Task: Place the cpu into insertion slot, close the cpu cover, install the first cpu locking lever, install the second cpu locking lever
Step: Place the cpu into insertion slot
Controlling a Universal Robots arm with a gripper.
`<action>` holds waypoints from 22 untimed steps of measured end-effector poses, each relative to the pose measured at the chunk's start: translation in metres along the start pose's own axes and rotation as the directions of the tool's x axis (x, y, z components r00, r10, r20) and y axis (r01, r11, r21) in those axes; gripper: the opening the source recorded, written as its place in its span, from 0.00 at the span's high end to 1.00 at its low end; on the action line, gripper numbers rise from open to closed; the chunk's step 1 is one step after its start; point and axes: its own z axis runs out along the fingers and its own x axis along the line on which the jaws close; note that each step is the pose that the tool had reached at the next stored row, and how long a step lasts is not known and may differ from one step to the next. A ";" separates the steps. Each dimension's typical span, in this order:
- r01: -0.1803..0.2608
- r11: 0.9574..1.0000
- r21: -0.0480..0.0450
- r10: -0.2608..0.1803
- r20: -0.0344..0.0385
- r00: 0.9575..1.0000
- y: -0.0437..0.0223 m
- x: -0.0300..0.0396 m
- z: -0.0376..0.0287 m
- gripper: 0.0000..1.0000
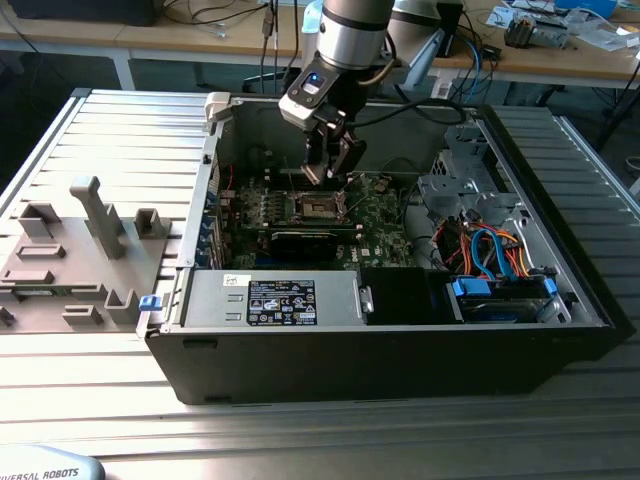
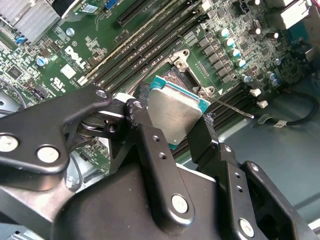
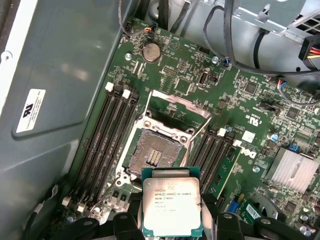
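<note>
Nearest to us in both wrist views: gripper [image 2: 172, 120] [image 3: 172, 212], black, its two fingers [image 2: 150, 145] pinching the cpu [image 3: 171, 202] by opposite edges. Item held: flat square chip with a dull silver printed top and a green border, carried clear of the board and not seated. Just beyond it we list the insertion slot [image 3: 156, 154]: dark, square, silver-rimmed, bare of any chip, its contact field showing. In the exterior view the insertion slot [image 1: 322, 207] lies under the gripper [image 1: 326, 178]. At the slot's edge away from the gripper: cpu cover [image 3: 182, 105], a thin silver frame, raised and standing open. From one corner of the slot: locking lever [image 2: 232, 108], a thin metal rod angled outward. On two opposite sides of the slot: banks of long black memory slots [image 3: 107, 137]. Also on the green motherboard [image 3: 240, 95] we note a round coin cell [image 3: 151, 51] and a finned silver heatsink [image 3: 292, 172]. Housing: black computer case [image 1: 400, 350], lying open on a ribbed grey table [image 1: 110, 130], with a labelled power supply [image 1: 280, 300] along its near wall, a long black card [image 1: 305, 243] just beside the slot, and blue cables [image 1: 490, 250] toward the exterior view's right. On the table at the exterior view's left: grey fixtures [image 1: 95, 215].
</note>
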 end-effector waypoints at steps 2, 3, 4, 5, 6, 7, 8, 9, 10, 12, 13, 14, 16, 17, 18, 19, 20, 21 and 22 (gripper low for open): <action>-0.005 1.000 0.000 0.005 -0.001 1.000 0.0000 0.0000 0.0001 0.45; -0.008 1.000 0.000 0.008 -0.001 1.000 0.0000 0.0000 0.0001 0.45; -0.013 1.000 0.000 0.013 -0.001 1.000 0.0000 0.0000 0.0003 0.45; -0.019 1.000 0.000 0.019 -0.002 1.000 0.0000 0.0000 0.0004 0.45; -0.023 1.000 0.000 0.023 -0.002 1.000 0.0000 0.0000 0.0004 0.45; -0.028 1.000 0.000 0.028 -0.003 1.000 0.0000 -0.0001 0.0006 0.45; -0.031 1.000 0.000 0.031 -0.003 1.000 0.0001 0.0000 0.0007 0.45; -0.034 0.999 0.000 0.034 -0.004 0.999 0.0001 0.0000 0.0009 0.45; -0.037 0.999 0.000 0.037 -0.004 0.999 0.0001 0.0000 0.0009 0.45; -0.041 0.999 0.000 0.041 -0.004 0.999 0.0001 0.0000 0.0010 0.45; -0.043 0.999 0.000 0.043 -0.004 0.999 0.0001 0.0000 0.0011 0.45; -0.046 0.999 0.000 0.046 -0.005 0.999 0.0001 0.0000 0.0011 0.45; -0.047 0.999 0.000 0.047 -0.005 0.999 0.0001 0.0000 0.0011 0.45; -0.047 0.999 0.000 0.047 -0.005 0.999 0.0001 0.0000 0.0011 0.45; -0.047 0.999 0.000 0.047 -0.004 0.999 0.0001 -0.0001 0.0011 0.45; -0.047 0.999 0.000 0.047 -0.004 0.999 0.0001 -0.0001 0.0011 0.45; -0.047 0.999 0.000 0.047 -0.004 0.999 0.0001 -0.0001 0.0011 0.45; -0.047 0.999 0.000 0.047 -0.004 0.999 0.0001 -0.0001 0.0011 0.45; -0.047 0.999 0.000 0.047 -0.004 0.999 0.0001 0.0000 0.0011 0.45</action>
